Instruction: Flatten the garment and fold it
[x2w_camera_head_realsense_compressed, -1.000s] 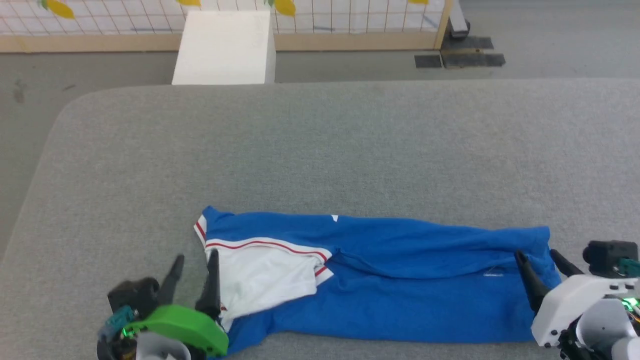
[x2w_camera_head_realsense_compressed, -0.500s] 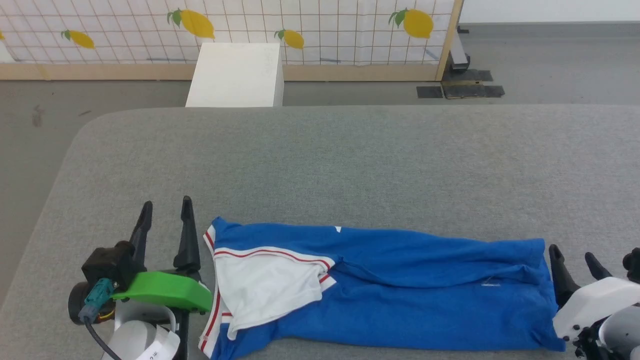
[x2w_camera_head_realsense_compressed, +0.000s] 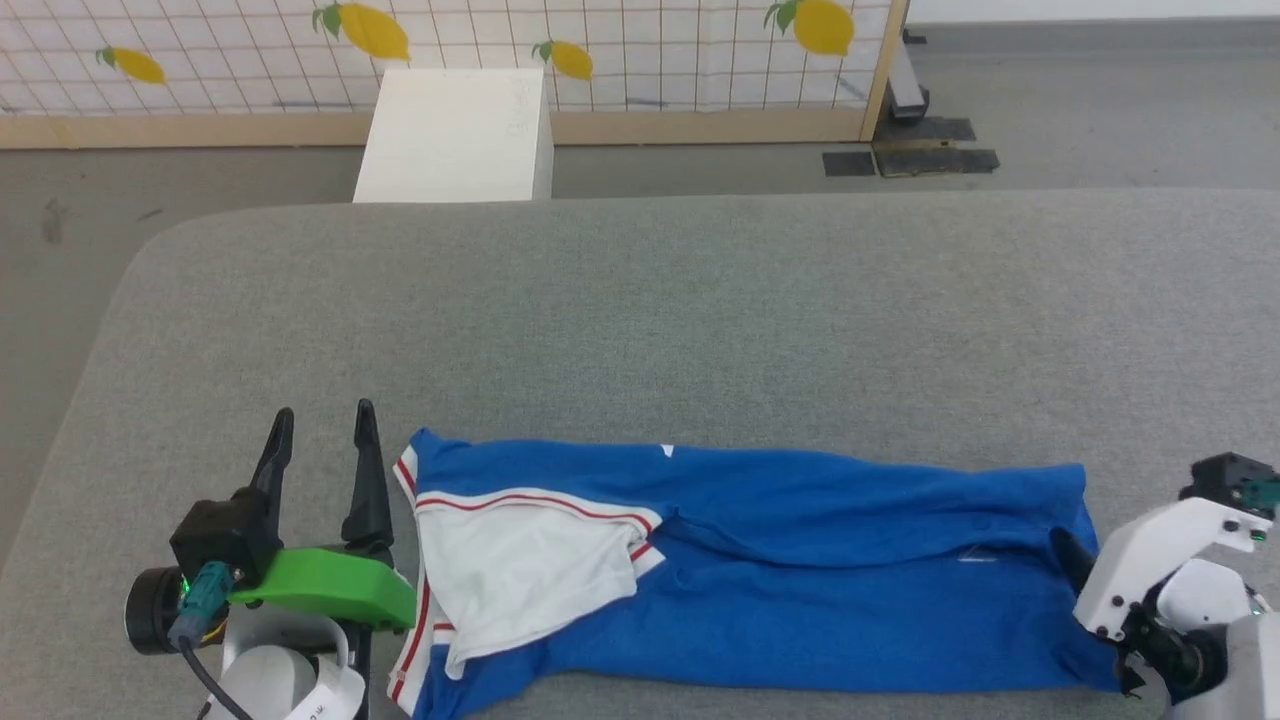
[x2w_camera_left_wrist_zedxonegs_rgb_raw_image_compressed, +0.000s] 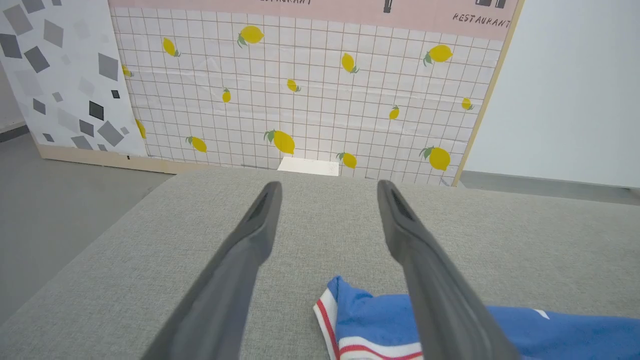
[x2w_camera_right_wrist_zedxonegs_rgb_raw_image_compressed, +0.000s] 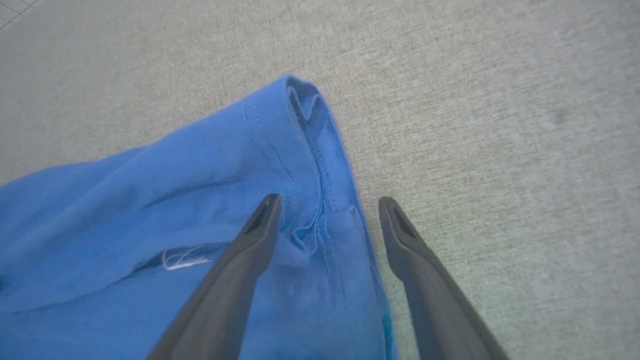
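The royal-blue knit T-shirt with white short sleeves and red stripe trim (x2w_camera_head_realsense_compressed: 780, 570) lies as a long, rumpled band across the grey felt-covered tabletop (x2w_camera_head_realsense_compressed: 640, 300), with one end at each gripper. The left gripper (x2w_camera_left_wrist_zedxonegs_rgb_raw_image_compressed: 328, 185) has its jaws released and spread wide, holding nothing. Bare grey surface lies between them, and the shirt's red-striped corner sits just outside, and partly under, the finger nearer the cloth. The right gripper (x2w_camera_right_wrist_zedxonegs_rgb_raw_image_compressed: 330, 201) is likewise spread and empty, but its jaws straddle the stitched blue hem (x2w_camera_right_wrist_zedxonegs_rgb_raw_image_compressed: 320, 165). One finger is over cloth, the other over bare tabletop, and the hem edge runs between them. Whether either finger touches the fabric cannot be told.

The step in hand looks to be taking hold of the hem end with the right gripper alone, so the band can be drawn to the right. The right jaws seem well placed and should need only to drop straight and close, gathering every layer of the hem (a small white thread (x2w_camera_right_wrist_zedxonegs_rgb_raw_image_compressed: 185, 260) just outside the cloth-side finger hints where the layers part). The left jaws stay raised and idle; to grip, they would first have to sidle towards the cloth until the striped edge lies between them. The turned-over white sleeve (x2w_camera_head_realsense_compressed: 520, 570) lies just beyond that finger. Pinching the sleeve alone would likely drag it loose instead of tensioning the body, so any bite there should take the blue edge beneath.
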